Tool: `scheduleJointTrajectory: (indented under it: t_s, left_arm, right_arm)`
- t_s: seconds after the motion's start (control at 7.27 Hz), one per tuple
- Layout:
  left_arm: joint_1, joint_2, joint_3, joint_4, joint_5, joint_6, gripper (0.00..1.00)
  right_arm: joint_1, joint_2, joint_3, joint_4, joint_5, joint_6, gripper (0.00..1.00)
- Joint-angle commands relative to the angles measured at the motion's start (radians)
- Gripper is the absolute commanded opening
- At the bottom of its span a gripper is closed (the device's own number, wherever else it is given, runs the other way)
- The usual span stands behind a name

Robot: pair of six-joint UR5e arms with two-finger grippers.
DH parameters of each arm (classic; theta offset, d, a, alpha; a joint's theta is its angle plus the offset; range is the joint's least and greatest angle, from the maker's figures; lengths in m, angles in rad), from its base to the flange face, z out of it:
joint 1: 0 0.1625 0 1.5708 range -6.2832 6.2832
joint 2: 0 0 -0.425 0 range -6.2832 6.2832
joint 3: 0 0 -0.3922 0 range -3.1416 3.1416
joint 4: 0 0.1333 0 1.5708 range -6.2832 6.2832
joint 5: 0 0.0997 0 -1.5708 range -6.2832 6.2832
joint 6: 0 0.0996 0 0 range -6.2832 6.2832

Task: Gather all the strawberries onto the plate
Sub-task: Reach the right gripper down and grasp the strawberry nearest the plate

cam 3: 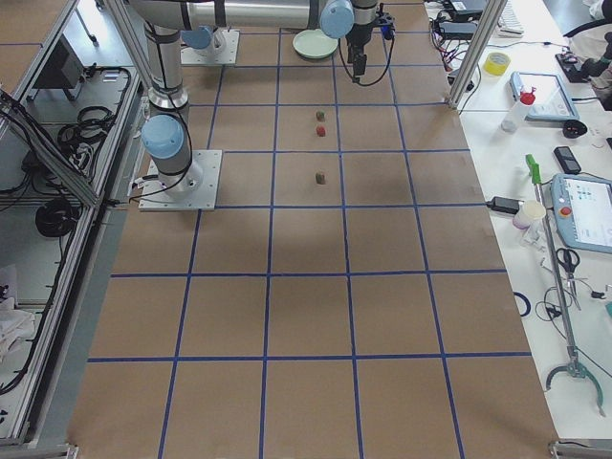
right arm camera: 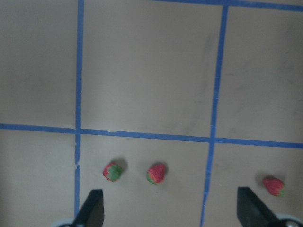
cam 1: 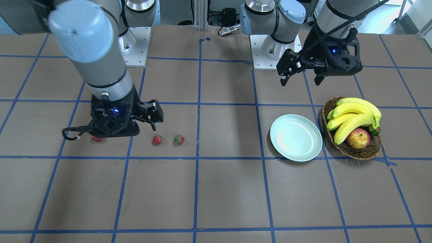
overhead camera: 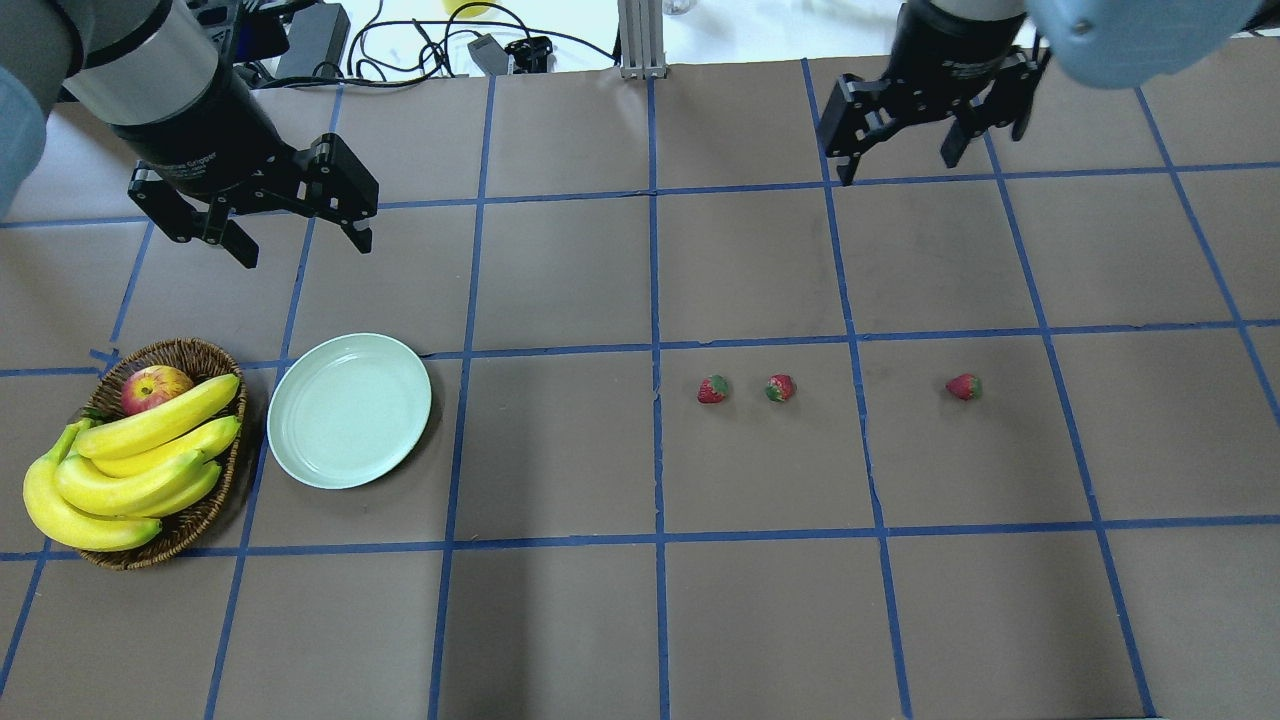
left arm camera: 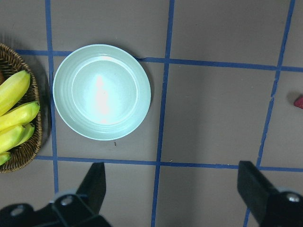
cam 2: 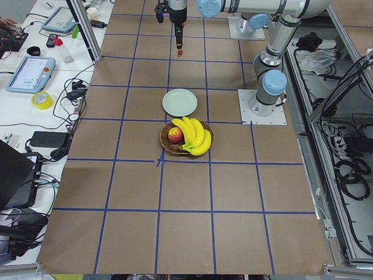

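No legible text, labels or numbers; faint print on left tool [overhead camera: 305, 248] housing, too blurred to read.

three strawberries [overhead camera: 712, 389] [overhead camera: 781, 387] [overhead camera: 964, 386], one plate [overhead camera: 349, 410], one basket [overhead camera: 190, 352], one apple [overhead camera: 155, 388]

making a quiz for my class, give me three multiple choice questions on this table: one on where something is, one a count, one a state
1. Where is the plate?
A) beside the basket
B) inside the basket
C) stacked on another plate

2. How many strawberries are there?
A) two
B) three
C) five

3. The plate is:
A) empty
B) holding one strawberry
C) holding all of them

Answers:
1 A, it lies flat next to the basket.
2 B, three red ones lie in a row in the overhead view.
3 A, its surface is bare.
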Motion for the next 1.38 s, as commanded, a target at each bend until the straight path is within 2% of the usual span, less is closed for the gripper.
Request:
scheduleJointTrajectory:
  t_s: [0.0, 0.28, 0.41, 0.69, 0.83, 1.24]
  left_arm:
    - [-0.001, 0.000, 0.000, -0.004, 0.001, -0.002, 1.00]
    - [-0.003, 0.003, -0.003, -0.006, 0.002, -0.002, 1.00]
    - [-0.003, 0.003, -0.009, -0.004, 0.002, -0.001, 1.00]
    - [0.000, 0.012, -0.014, -0.006, 0.002, -0.002, 1.00]
    - [0.000, 0.012, -0.014, -0.004, 0.002, -0.001, 1.00]
    - [0.000, 0.012, -0.014, -0.004, 0.002, -0.002, 1.00]
  right_arm:
    - [0.095, 0.068, 0.135, -0.188, 0.001, 0.175, 1.00]
    - [0.138, 0.076, 0.357, -0.385, 0.001, 0.274, 0.99]
    - [0.152, 0.101, 0.407, -0.457, 0.001, 0.307, 0.98]
    - [0.167, 0.154, 0.421, -0.470, 0.001, 0.353, 0.96]
    - [0.169, 0.157, 0.421, -0.472, 0.003, 0.356, 0.81]
    - [0.167, 0.165, 0.410, -0.473, 0.001, 0.356, 0.06]
